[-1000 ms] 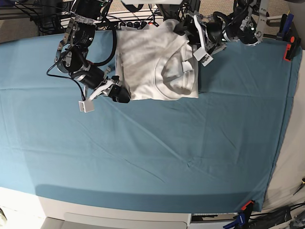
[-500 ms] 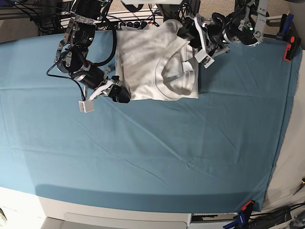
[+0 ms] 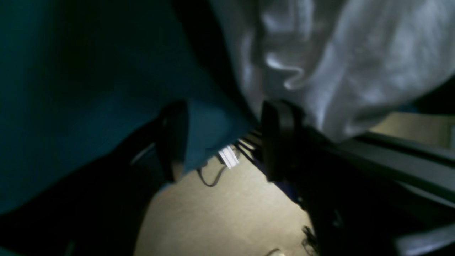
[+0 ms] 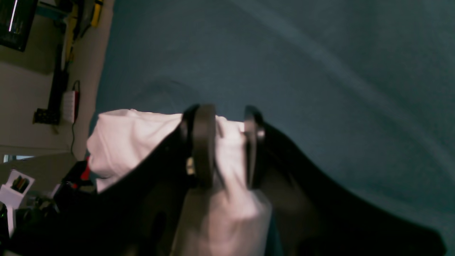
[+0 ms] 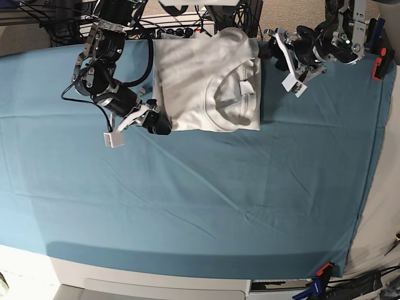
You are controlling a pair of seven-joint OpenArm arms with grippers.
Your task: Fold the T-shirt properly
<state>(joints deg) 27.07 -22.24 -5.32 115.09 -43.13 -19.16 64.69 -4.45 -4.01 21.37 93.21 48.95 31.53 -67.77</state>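
The white T-shirt [image 5: 206, 84] lies folded into a rectangle at the back middle of the teal cloth [image 5: 200, 200], collar up. My right gripper [image 5: 160, 125] is at its front left corner. In the right wrist view the gripper [image 4: 227, 142] is part open around a fold of the T-shirt [image 4: 231, 199]. My left gripper [image 5: 275, 55] hovers just off the shirt's back right edge, open and empty. In the left wrist view the gripper [image 3: 224, 140] is half open over the cloth's back edge, with the shirt [image 3: 337, 60] beside one finger [image 3: 279, 138].
The teal cloth covers most of the table. Red clamps [image 5: 379, 67] hold it at the right edge and an orange one [image 5: 323, 269] at the front right. Cables and the arm bases [image 5: 181, 28] crowd the back edge behind the shirt.
My left gripper has moved away from the shirt's right side and drawn back to the right, off the fabric. The shirt's back right part has settled flat. The right gripper has not moved.
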